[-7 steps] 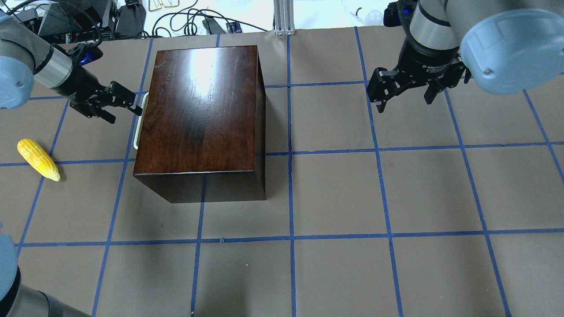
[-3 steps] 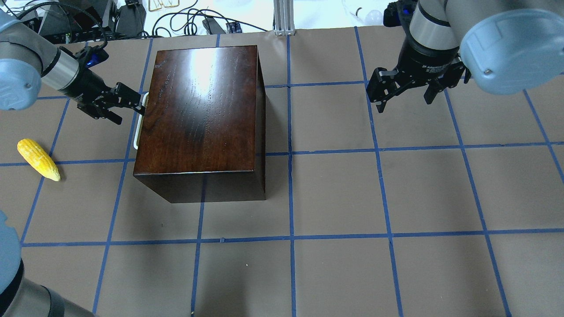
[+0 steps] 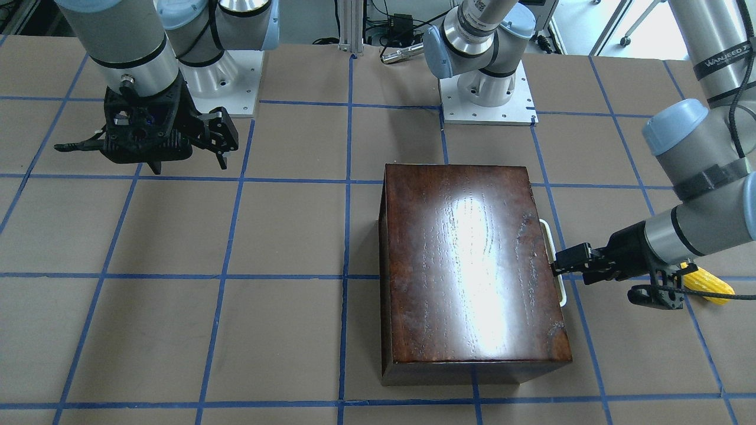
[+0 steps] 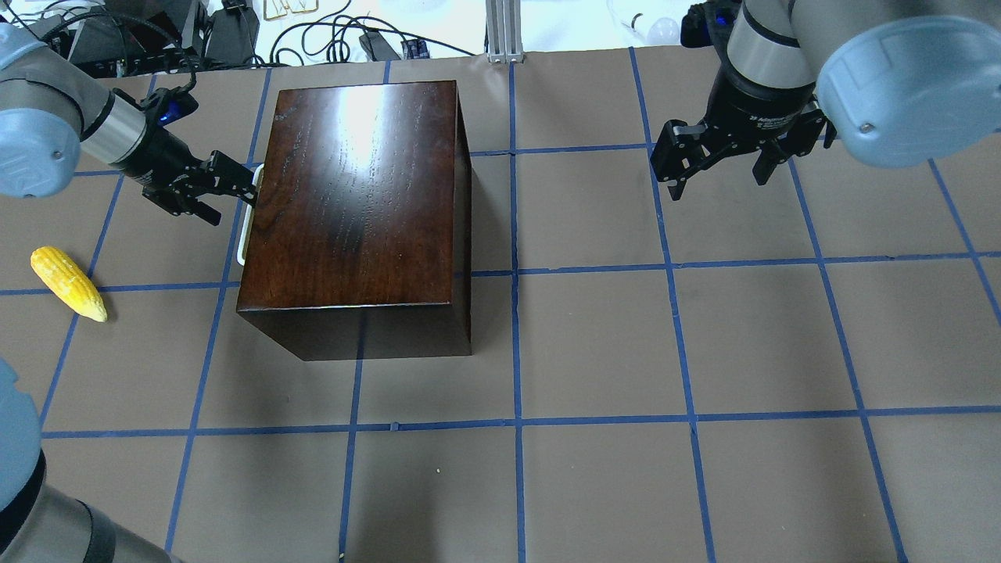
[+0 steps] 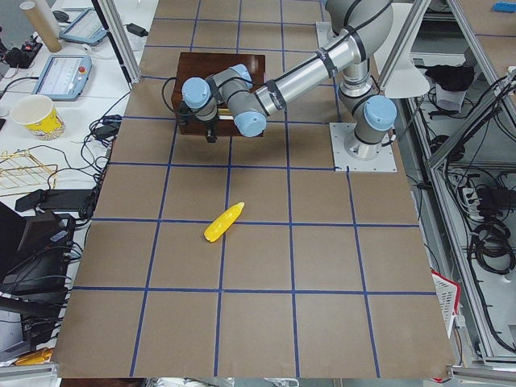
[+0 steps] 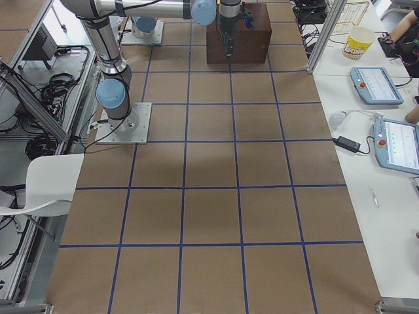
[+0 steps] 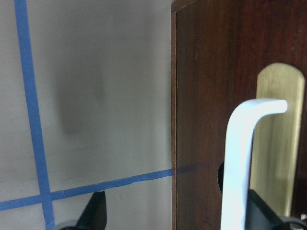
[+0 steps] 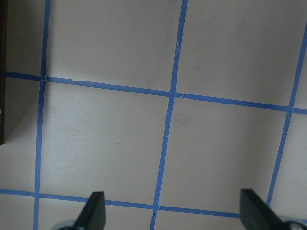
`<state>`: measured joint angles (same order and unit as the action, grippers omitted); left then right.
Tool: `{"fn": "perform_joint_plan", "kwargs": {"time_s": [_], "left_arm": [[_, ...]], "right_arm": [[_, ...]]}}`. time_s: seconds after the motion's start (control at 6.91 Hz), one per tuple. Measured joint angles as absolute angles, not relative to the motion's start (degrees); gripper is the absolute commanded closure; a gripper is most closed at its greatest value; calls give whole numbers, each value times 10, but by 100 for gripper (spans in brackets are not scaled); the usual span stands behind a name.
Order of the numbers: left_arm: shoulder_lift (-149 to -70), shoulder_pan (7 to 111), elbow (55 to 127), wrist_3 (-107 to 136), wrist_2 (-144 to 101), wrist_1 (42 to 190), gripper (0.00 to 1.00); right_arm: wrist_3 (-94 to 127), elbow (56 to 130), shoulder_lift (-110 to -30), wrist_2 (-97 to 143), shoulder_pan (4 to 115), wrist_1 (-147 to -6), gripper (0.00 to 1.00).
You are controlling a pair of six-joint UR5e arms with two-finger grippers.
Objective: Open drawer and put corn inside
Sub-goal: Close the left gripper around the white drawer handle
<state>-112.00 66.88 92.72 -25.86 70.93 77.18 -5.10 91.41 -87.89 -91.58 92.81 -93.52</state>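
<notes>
The glossy dark-brown box (image 4: 360, 195) stands left of the table's middle, with its drawer shut. The drawer's dark front panel (image 7: 206, 96) and white loop handle (image 7: 240, 167) fill the right part of the left wrist view. My left gripper (image 4: 232, 205) is open at the box's left face. One finger (image 4: 249, 190) is at the handle (image 4: 244, 234) and the other stands away from the box. The yellow corn (image 4: 68, 283) lies on the table left of the box, apart from the gripper; it also shows in the front view (image 3: 709, 286). My right gripper (image 4: 719, 184) is open and empty over bare table at the far right.
Brown paper with a blue tape grid (image 4: 516, 270) covers the table. Cables and an aluminium post (image 4: 504, 31) lie past the far edge. Both arm bases (image 3: 487, 97) stand on the robot's side of the table.
My left gripper has moved in toward the box, bringing one finger up to the white handle. The box, the corn and the right arm have not moved.
</notes>
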Motion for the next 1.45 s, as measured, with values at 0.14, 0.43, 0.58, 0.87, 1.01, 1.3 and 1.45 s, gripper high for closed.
{"fn": "perform_joint_plan", "kwargs": {"time_s": [0.14,0.43,0.58,0.87,1.01,1.3,1.45], "left_arm": [[-1123,669,927,-258,709,770,0],[-1127,669,926,-260,712,749,0],[-1127,668,924,-261,713,743,0],[-1127,666,920,-263,714,739,0],[-1127,665,920,-269,714,738,0],[-1126,664,919,-291,714,738,0],[-1126,663,918,-297,715,737,0]], "right_arm": [[-51,914,-879,-916,928,-935,0],[-51,914,-879,-916,928,-935,0],[-51,914,-879,-916,928,-935,0],[-51,914,-879,-916,929,-935,0],[-51,914,-879,-916,929,-935,0],[-51,914,-879,-916,928,-935,0],[-51,914,-879,-916,929,-935,0]]}}
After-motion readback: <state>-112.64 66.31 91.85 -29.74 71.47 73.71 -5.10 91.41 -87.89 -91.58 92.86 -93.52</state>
